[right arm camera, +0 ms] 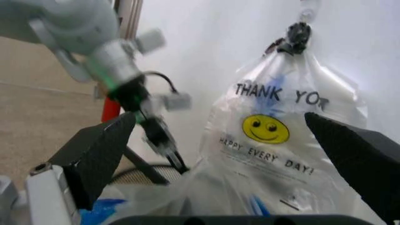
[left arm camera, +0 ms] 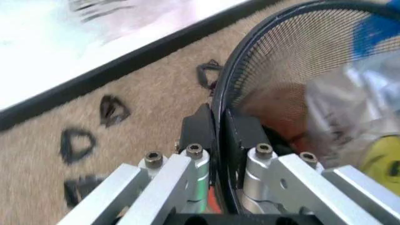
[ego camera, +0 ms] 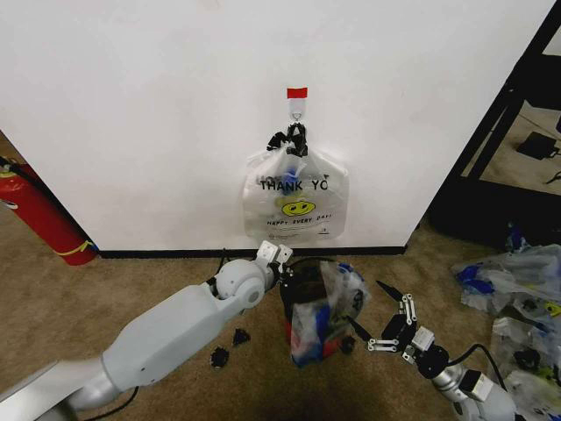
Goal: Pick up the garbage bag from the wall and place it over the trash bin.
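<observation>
**A:** Which step are you in?

**B:** Your left gripper (left arm camera: 218, 140) pinches the rim of the trash bin (ego camera: 302, 285), jaws narrow. A bag (ego camera: 337, 303) already drapes the bin's right side.

**A:** And the garbage bag (ego camera: 296, 203)?

**B:** It hangs on the wall (ego camera: 131, 105) hook, just behind the bin. Your right gripper (ego camera: 386, 320) is wide, empty, near right. I judge you must reach up for the handles.

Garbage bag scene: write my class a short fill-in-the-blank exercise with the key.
1. The garbage bag hangs from a hook on the ____.
2. The left gripper is clamped on the trash bin's ____.
3. The face printed on the bag is ____ in colour.
4. The right gripper has its fingers ____.

Missing words: wall; rim; yellow; open
</observation>
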Controlling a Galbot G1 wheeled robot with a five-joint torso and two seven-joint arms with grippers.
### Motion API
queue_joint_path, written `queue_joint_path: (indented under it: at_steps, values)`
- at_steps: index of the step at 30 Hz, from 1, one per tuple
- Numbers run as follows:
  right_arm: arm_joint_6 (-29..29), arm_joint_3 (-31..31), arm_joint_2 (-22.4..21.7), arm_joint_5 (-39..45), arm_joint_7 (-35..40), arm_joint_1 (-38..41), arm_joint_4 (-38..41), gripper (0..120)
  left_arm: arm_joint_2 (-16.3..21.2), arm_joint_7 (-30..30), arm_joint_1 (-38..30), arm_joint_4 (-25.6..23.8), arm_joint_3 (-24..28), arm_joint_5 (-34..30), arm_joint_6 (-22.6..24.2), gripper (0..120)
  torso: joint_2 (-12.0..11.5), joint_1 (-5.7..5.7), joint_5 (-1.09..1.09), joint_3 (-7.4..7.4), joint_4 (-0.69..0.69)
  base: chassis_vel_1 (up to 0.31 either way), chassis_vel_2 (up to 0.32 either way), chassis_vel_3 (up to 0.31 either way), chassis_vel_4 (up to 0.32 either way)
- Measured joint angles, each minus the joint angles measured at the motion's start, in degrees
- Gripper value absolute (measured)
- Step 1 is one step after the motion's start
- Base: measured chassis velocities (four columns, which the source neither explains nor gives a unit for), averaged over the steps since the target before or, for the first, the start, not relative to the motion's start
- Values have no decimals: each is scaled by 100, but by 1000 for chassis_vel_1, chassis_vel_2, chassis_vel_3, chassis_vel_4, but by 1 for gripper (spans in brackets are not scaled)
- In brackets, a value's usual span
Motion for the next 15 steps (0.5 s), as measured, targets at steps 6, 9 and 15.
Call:
queue_joint_path:
  at_steps: [6,9,15]
  values:
    - [-71,-36,-65,69,79,71,-87,100,6,-274,867,-548,-1174,-339,0,4,0,0,3,0,2,0,0,0,0]
    - [-317,-133,-158,79,456,134,-226,100,-311,-578,1859,-971,-2174,-639,-1,4,1,-1,2,-1,0,0,0,0,0]
    - [-789,-253,-250,80,1163,96,-92,100,-867,-609,2650,-1214,-2746,-222,-2,4,1,-1,2,-1,-1,0,0,0,0]
